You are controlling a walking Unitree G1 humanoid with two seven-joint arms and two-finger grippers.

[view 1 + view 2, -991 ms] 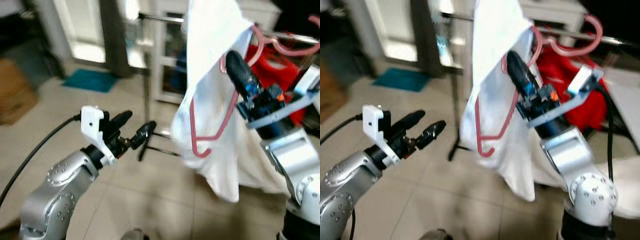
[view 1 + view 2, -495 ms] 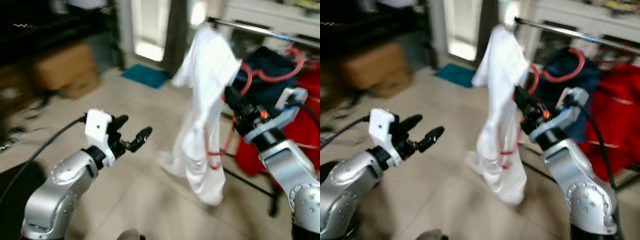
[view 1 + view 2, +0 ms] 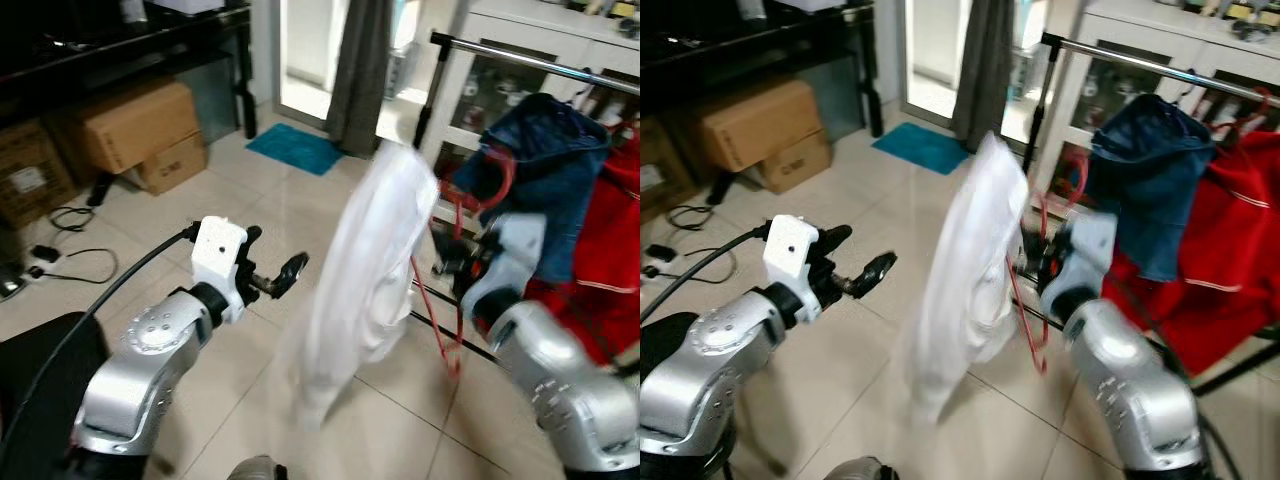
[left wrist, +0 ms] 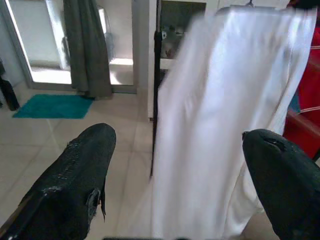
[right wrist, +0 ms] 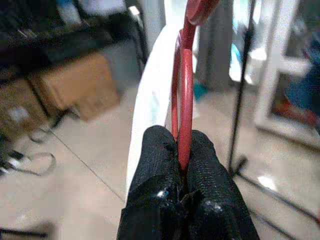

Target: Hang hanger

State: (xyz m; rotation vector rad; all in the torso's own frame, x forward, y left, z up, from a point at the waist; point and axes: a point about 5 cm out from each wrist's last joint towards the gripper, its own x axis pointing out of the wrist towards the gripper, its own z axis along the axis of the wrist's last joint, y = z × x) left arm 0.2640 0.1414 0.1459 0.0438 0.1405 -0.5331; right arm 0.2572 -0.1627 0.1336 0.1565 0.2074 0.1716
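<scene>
1. The red hanger (image 5: 183, 75) is clamped between the closed fingers of the right end effector (image 5: 183, 170), as seen in the right wrist view; a white garment (image 3: 370, 270) is draped on it
2. The hanger is held in the air in front of the rail (image 3: 535, 60), well short of it, so the carrying step is judged to be in hand
3. The left end effector (image 3: 272, 272) is held out with its fingers spread and nothing between them
4. For the next move, the hook must be raised above the rail and lowered over a free stretch beside the blue jeans (image 3: 545, 170) and red garment (image 3: 1230, 230)
5. The hook and the right fingers are blurred in the eye views; the far rail end is cut off
</scene>
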